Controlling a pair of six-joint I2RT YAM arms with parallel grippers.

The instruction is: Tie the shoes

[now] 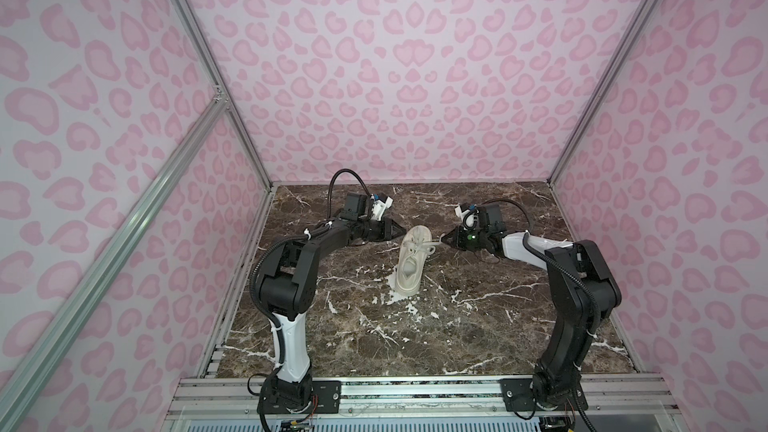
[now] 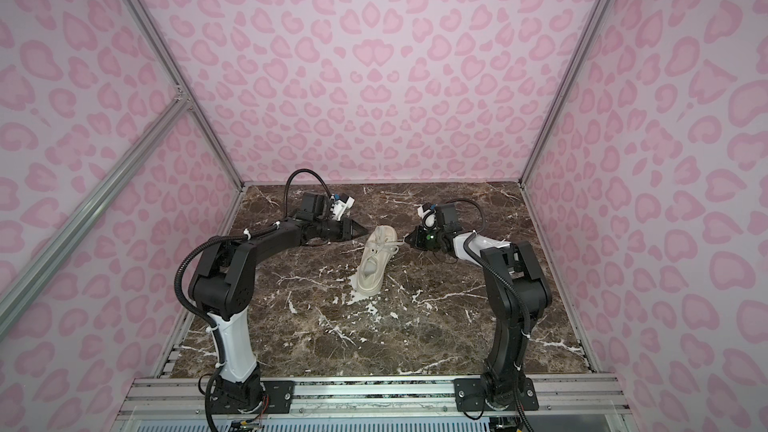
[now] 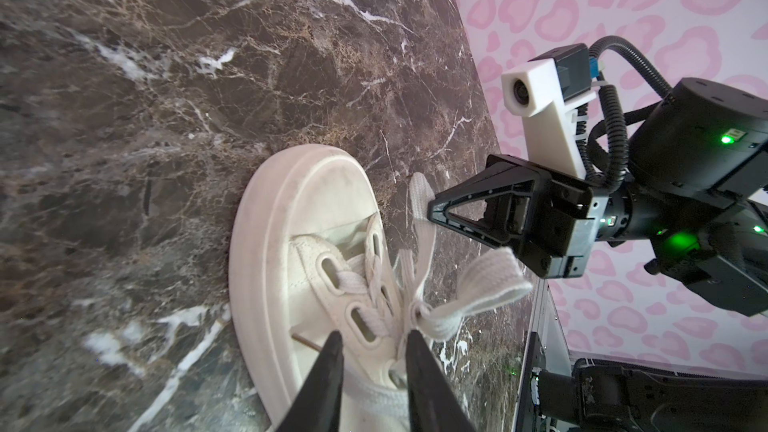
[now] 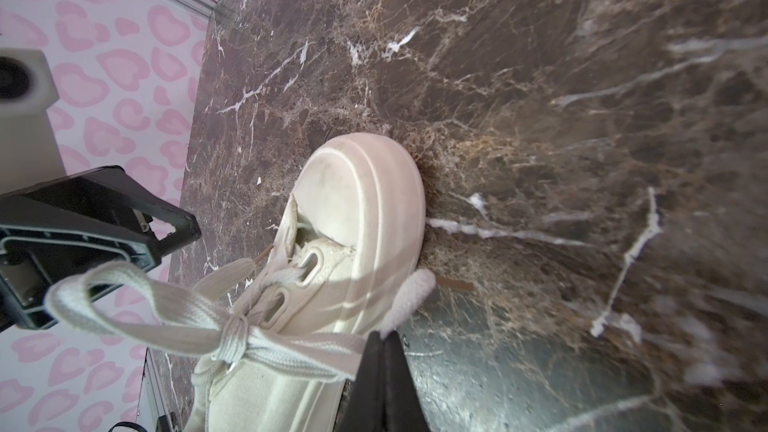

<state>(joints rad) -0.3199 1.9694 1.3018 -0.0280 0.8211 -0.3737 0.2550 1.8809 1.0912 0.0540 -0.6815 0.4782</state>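
Nearest the head camera, the rail point(image 1: 415, 392) carries both our arm bases, and from it we reach to the shoe point(image 1: 409, 268). It stands on its sole about mid-table, somewhat toward the back, with its toe to the back wall, right between our two grippers. Our right gripper point(image 4: 382, 336) is pinched tight on the lace point(image 4: 411, 297), a rounded bit of which pokes out past the fingertips. We judge that this sideways pull holds the bow taut so the knot point(image 4: 237, 334) cinches down over the tongue. Our left gripper point(image 3: 374, 338) has its fingers a little apart with nothing between them. The other loop point(image 4: 124, 288) hangs free just in front of it, so that side is not held. To us the bow looks formed and the task nearly done. The table point(image 1: 457, 326) is dark brown marble with white veins, glossy and probably slick, so a hard one-sided tug could drag the shoe. Pink spotted walls point(image 1: 415, 76) on an aluminium frame point(image 1: 199, 35) close us in on three sides.
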